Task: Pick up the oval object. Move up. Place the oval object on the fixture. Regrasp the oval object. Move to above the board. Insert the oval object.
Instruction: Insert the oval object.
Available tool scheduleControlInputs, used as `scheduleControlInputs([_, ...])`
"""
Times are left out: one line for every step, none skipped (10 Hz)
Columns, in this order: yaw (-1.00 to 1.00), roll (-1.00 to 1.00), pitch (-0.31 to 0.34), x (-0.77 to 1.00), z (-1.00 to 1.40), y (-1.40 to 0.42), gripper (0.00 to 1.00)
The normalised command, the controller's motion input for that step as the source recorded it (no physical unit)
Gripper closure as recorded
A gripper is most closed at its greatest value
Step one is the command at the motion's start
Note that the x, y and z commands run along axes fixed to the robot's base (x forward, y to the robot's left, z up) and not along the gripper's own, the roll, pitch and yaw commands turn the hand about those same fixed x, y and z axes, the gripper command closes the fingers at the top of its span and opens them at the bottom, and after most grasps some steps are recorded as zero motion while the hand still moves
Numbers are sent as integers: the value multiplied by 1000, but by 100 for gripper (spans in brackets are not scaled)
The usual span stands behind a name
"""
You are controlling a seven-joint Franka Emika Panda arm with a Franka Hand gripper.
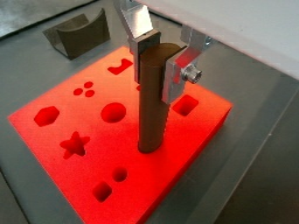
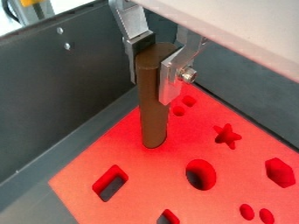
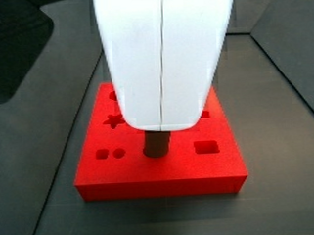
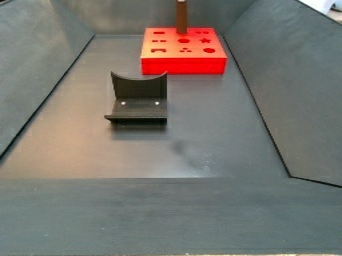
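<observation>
Hand (image 1: 158, 54) above board (image 1: 70, 105), fingers (image 1: 142, 48) closed narrow on upper end of oval object (image 1: 152, 114), pads pressing both sides. Peg upright, brown, lower end at board top near middle of one edge; whether tip sits inside hole, cannot tell. Same grip in both wrist views (image 2: 152, 61). Fixture (image 4: 136, 100) stands on grey floor, well apart from board (image 4: 185, 50). Side view: white arm body hides hand, only peg base (image 3: 157, 144) showing.
</observation>
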Motion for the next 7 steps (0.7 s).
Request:
scheduleControlInputs([-46, -219, 84, -83, -689, 217, 100])
scheduleControlInputs([0, -169, 96, -26, -751, 180, 100])
scheduleControlInputs([0, -124, 106, 0, -800, 63, 100])
scheduleControlInputs([0, -107, 114, 0, -814, 0, 100])
scheduleControlInputs([54, -139, 70, 49, -446, 0, 100])
scheduleControlInputs([3, -71, 0, 0, 0, 54, 100])
scheduleControlInputs([0, -10, 0, 0, 0, 0, 100])
